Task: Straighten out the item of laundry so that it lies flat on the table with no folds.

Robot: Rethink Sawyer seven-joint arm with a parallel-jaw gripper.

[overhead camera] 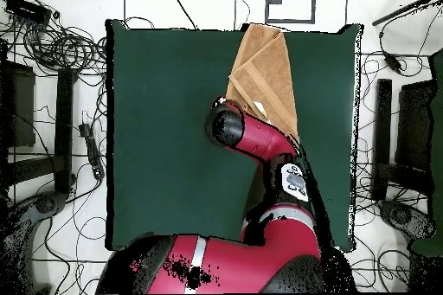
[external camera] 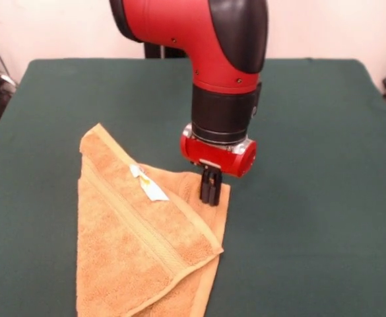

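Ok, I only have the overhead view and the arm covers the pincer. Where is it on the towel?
Observer: The pincer is low at a corner of the towel, tips at the cloth.
Operator: Open or shut?
Observer: Its fingers stand together, shut. I cannot tell whether cloth is pinched between them.
Operator: Is the towel flat?
Observer: No. One layer lies folded diagonally over another, with the white tag on top.

Glossy red rounded robot arm [external camera: 199, 39] with black joint caps, black cylindrical wrist collar, small dark screws, red wrist block, short black jaws
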